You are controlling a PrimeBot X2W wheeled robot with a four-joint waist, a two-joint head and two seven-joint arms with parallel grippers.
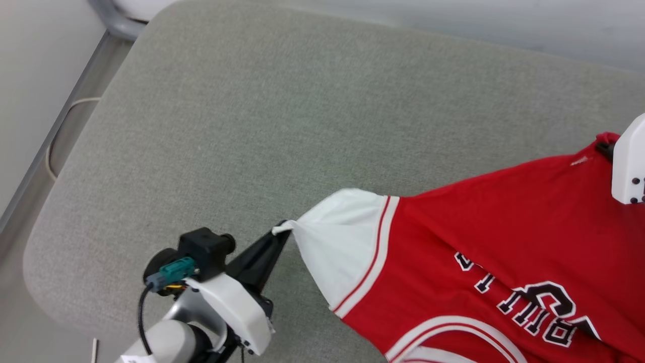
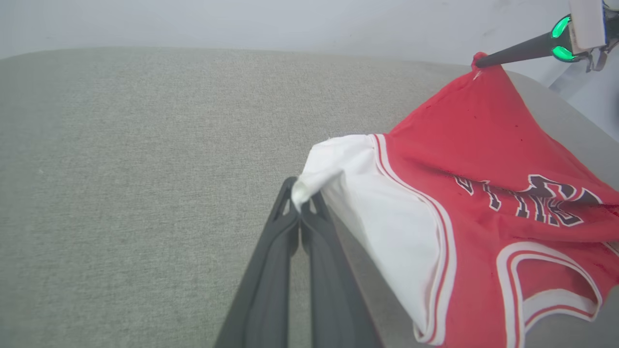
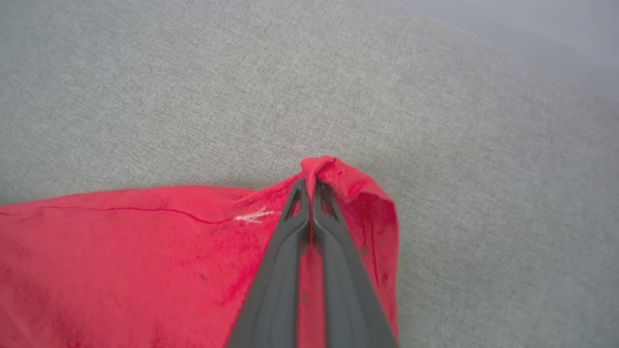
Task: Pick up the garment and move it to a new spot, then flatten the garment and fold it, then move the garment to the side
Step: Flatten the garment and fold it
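Note:
The garment [image 1: 504,237], a red jersey with a white sleeve [image 1: 342,247] and black white-outlined lettering, hangs stretched between my two grippers over a grey padded surface [image 1: 252,126]. My left gripper [image 1: 283,228] is shut on the tip of the white sleeve [image 2: 309,179]; in the left wrist view the left gripper [image 2: 299,193] pinches that bunched white cloth. My right gripper [image 3: 309,186] is shut on a red corner of the garment [image 3: 338,181]. Its pale housing [image 1: 627,166] shows at the head view's right edge, and its dark fingers [image 2: 512,53] reach the red corner in the left wrist view.
The grey padded surface stretches wide to the left and far side. Its rounded left edge [image 1: 60,201] drops to a pale floor with a cable [image 1: 55,146]. A pale wall [image 2: 290,24] rises beyond the far edge.

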